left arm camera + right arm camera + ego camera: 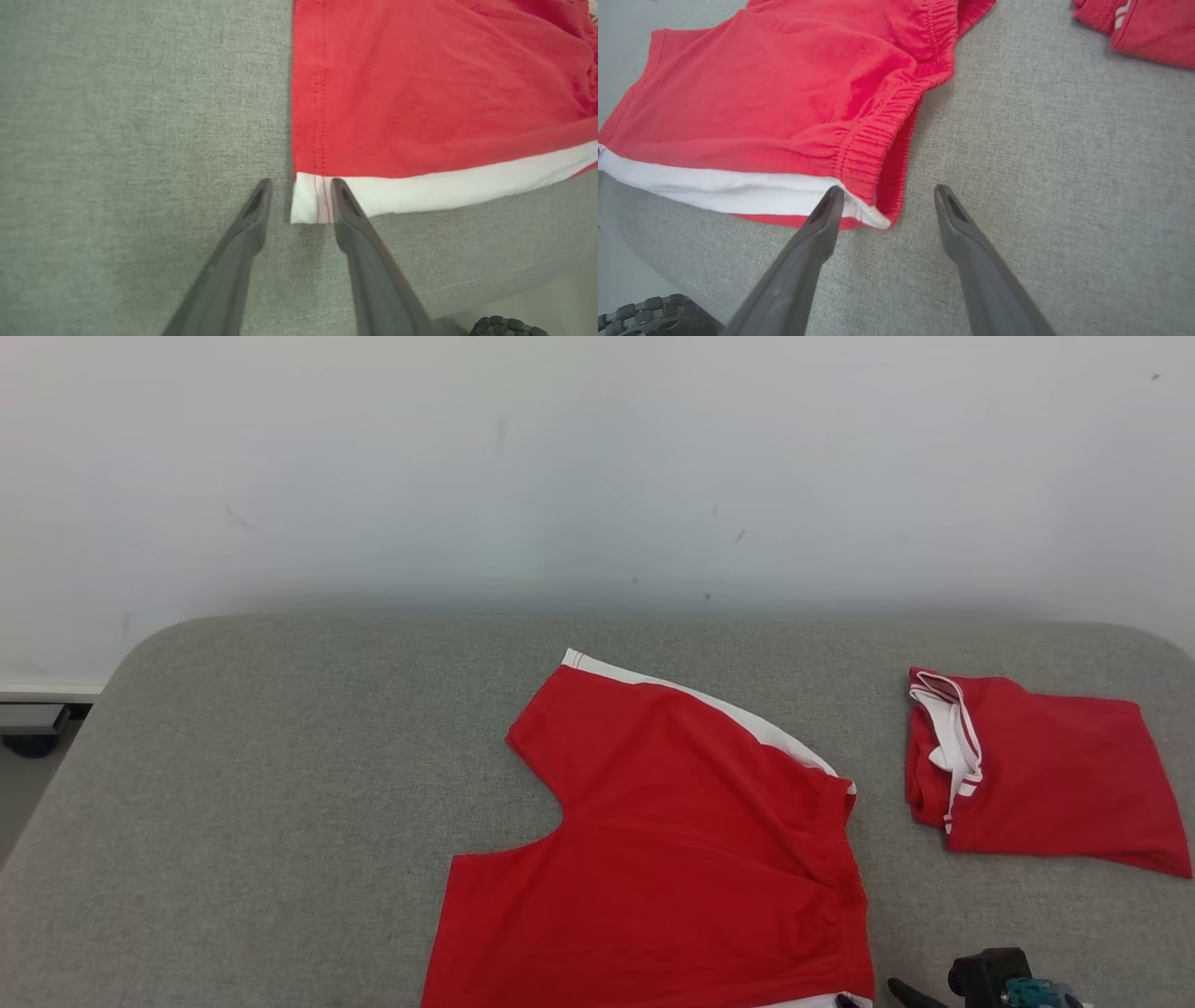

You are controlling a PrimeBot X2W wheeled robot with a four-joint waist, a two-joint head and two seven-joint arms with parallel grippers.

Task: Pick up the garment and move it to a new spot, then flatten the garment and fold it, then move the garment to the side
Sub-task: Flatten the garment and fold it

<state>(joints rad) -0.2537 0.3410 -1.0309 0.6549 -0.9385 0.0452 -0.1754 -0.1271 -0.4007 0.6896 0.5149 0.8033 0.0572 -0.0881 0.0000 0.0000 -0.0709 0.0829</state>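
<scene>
The garment (672, 849) is a pair of red shorts with white side stripes, spread flat on the grey table (280, 803). In the left wrist view my left gripper (300, 186) is open. Its fingers straddle the white corner of the garment's (420, 93) leg hem, which lies flat on the table. My right gripper (888, 191) is open too, at the gathered waistband corner of the garment (784, 93). Its left finger (826, 219) lies over the white stripe and its right finger rests on bare table. Its dark wrist housing (990, 978) peeks in at the head view's bottom edge.
A second red and white garment (1036, 770) lies folded at the table's right, also visible as a red corner (1148, 28). The table's near edge runs close under both grippers, with a treaded wheel (504, 326) below. A pale wall stands behind the table.
</scene>
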